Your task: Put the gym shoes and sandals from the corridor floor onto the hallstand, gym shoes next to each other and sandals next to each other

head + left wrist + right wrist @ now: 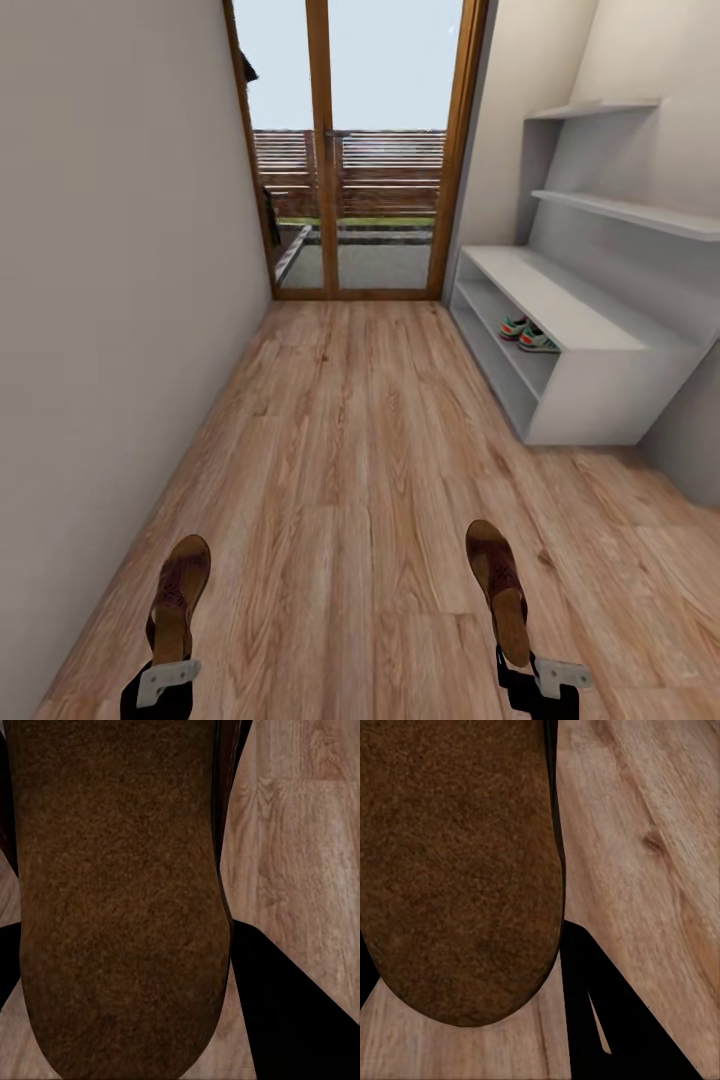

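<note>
— Wood floor [360, 450] runs to the glass door; what are you carrying?

— One sandal [178, 597] clamped in your left gripper [160, 685], the other sandal [498, 590] in your right gripper [540, 680], toes forward.

— Why?

— Probably bound for the rack [600, 400] ahead-right of your right gripper, where the sneakers [527, 335] sit paired.

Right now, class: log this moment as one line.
left gripper: holds sandal | right gripper: holds second sandal | gym shoes: on hallstand lower shelf

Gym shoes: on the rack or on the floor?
On the rack: both gym shoes sit side by side on the hallstand's lower shelf.
</note>
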